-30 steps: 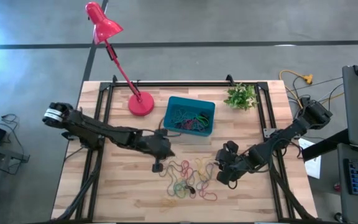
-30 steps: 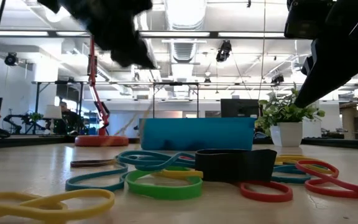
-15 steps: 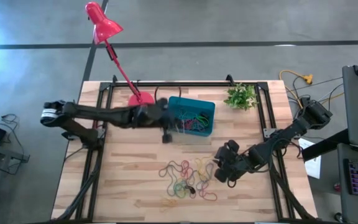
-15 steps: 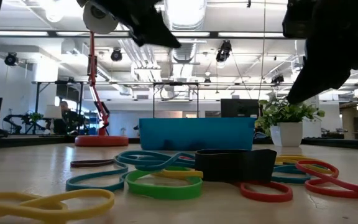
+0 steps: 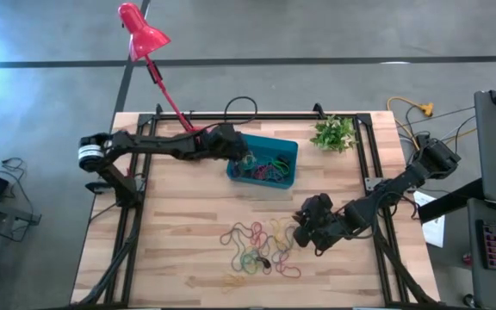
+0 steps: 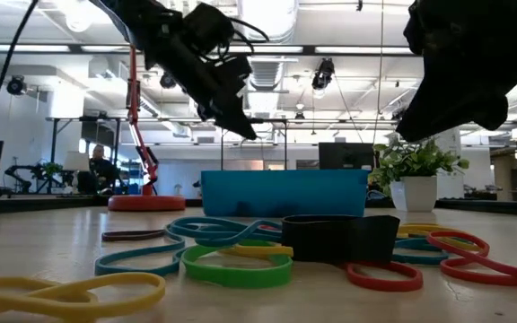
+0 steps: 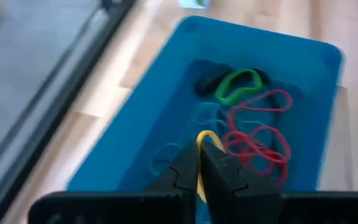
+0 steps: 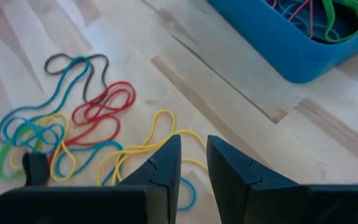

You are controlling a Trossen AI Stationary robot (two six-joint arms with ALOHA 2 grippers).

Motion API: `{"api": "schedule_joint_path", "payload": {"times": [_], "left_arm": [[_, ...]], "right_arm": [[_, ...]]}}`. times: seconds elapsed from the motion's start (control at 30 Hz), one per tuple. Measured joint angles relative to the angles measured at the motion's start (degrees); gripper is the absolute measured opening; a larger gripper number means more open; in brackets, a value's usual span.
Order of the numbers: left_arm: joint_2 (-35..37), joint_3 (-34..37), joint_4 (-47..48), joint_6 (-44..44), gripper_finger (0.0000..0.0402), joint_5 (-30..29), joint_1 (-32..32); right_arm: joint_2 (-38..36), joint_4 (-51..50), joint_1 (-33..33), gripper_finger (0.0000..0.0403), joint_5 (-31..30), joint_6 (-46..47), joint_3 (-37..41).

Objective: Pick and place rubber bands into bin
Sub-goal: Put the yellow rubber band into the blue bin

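The left gripper point(image 7: 199, 177) is pressed together on a yellow rubber band point(image 7: 201, 149), whose loop sticks out from between the two dark fingertips. It hangs over the left end of the teal-blue bin point(image 5: 263, 160), which stands on the wooden table point(image 5: 170, 250) between the red lamp base point(image 5: 192, 138) and a small potted plant point(image 5: 333, 133). Inside the bin lie more bands — a green one point(image 7: 240, 85), several red loops point(image 7: 257, 134) and some teal ones against the floor of the box.

The right gripper point(image 8: 192, 165) sits low over the table, near the right edge of the loose pile of rubber bands point(image 5: 261, 245). Its fingers stand a little apart, with nothing between them; just beyond the tips lies a long yellow loop point(image 8: 160, 134). Farther out are red loops point(image 8: 101, 109), teal ones point(image 8: 27, 127) and a thin dark band point(image 8: 95, 71), tangled together on the wood, well apart from the bin.

From table height, a wide black band point(image 6: 339, 238) rests on top of the pile, with green point(image 6: 236, 266), yellow point(image 6: 65, 293) and red point(image 6: 460, 251) loops around it — the bin's front wall point(image 6: 285, 193) stands behind them.
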State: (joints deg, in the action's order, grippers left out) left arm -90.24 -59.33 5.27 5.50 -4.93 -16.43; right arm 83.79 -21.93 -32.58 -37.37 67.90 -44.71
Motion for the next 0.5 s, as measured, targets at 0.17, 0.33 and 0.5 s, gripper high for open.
{"api": "schedule_joint_path", "payload": {"times": [0.17,0.33,0.5], "left_arm": [[-1.25,0.00,-0.30,1.16,0.0043,1.73,0.02],[-0.45,0.04,0.79,0.91,0.0100,1.69,0.02],[2.65,0.10,8.84,-2.80,0.0124,3.70,0.97]], "right_arm": [[0.00,0.43,-0.04,0.0073,-1.60,0.74,0.00],[0.00,0.43,0.00,0.0090,-1.83,0.68,0.00],[0.00,0.41,-0.04,0.0099,-1.79,-1.16,0.00]]}}
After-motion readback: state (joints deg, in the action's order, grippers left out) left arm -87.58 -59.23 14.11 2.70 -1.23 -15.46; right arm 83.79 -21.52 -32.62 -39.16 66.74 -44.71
